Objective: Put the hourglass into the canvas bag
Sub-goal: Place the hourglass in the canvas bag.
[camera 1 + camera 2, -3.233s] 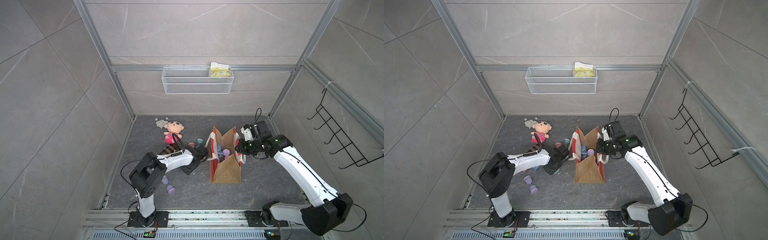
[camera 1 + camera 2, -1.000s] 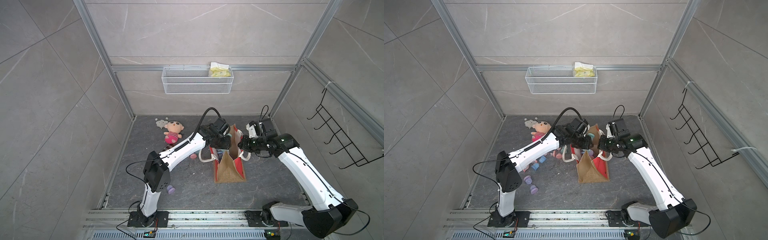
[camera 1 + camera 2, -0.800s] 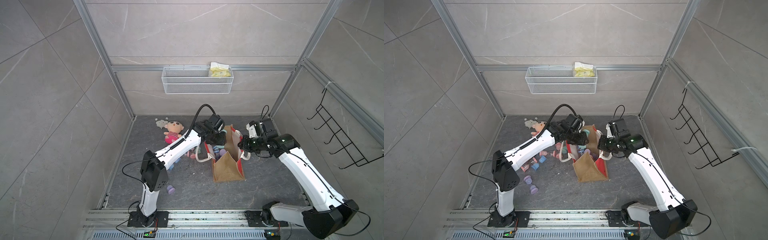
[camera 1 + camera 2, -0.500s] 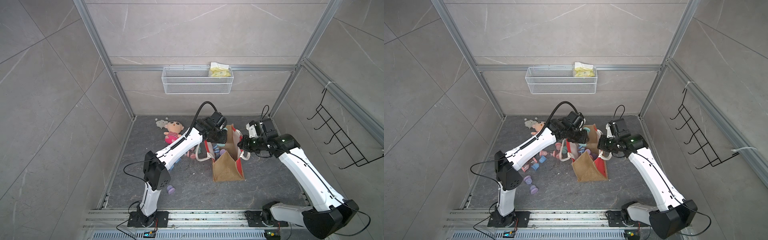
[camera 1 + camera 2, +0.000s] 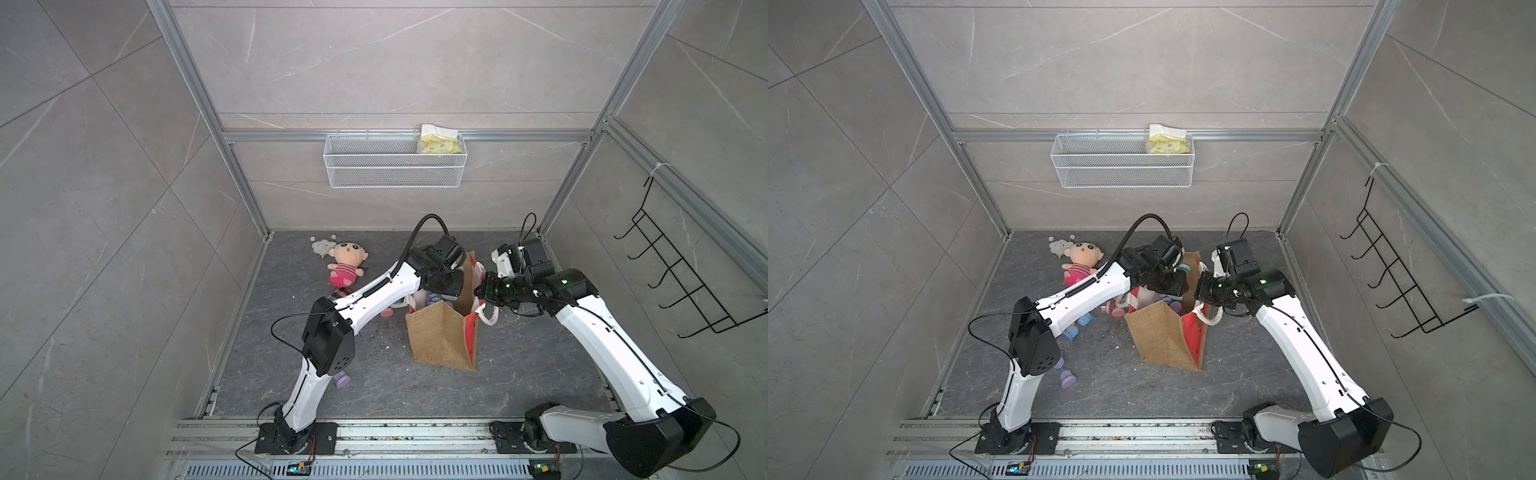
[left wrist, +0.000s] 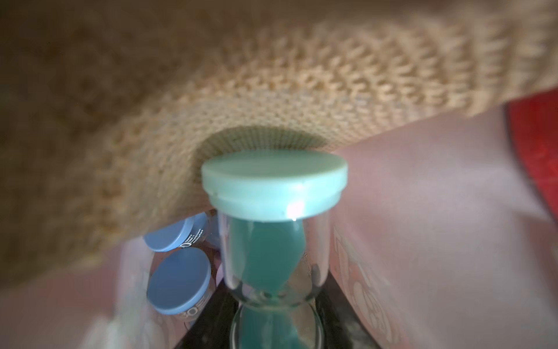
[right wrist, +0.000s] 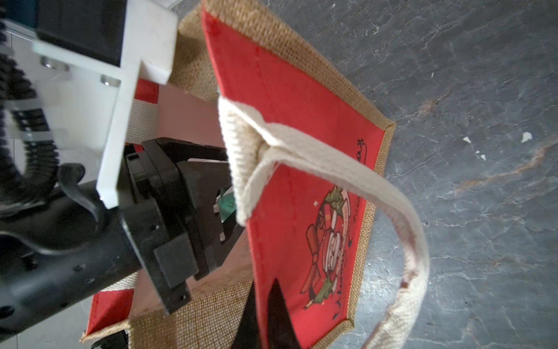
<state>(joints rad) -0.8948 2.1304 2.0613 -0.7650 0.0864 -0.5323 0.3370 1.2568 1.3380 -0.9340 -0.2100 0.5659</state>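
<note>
The canvas bag (image 5: 440, 336) (image 5: 1163, 332) stands upright on the floor, with its tan burlap side facing front and red panels. My left gripper (image 5: 451, 286) (image 5: 1173, 282) (image 6: 271, 320) is at the bag's mouth, shut on a teal hourglass (image 6: 265, 250). The hourglass's pale green cap (image 6: 274, 175) lies against the burlap wall. A sliver of teal (image 7: 226, 202) shows between the left fingers in the right wrist view. My right gripper (image 5: 482, 291) (image 5: 1200, 291) (image 7: 263, 320) is shut on the bag's red panel (image 7: 302, 151) at its rim.
Blue-capped hourglasses (image 6: 178, 278) lie inside the bag. More hourglasses lie on the floor left of it: purple (image 5: 343, 380), pink (image 5: 386, 311), blue (image 5: 1075, 328). A plush doll (image 5: 347, 262) sits at the back left. A wire basket (image 5: 395, 166) and hook rack (image 5: 685, 282) hang on the walls.
My left arm rose from the floor left of the bag to the bag's mouth with the hourglass. Over the last second it shifted slightly there. The right gripper kept its hold on the rim.
</note>
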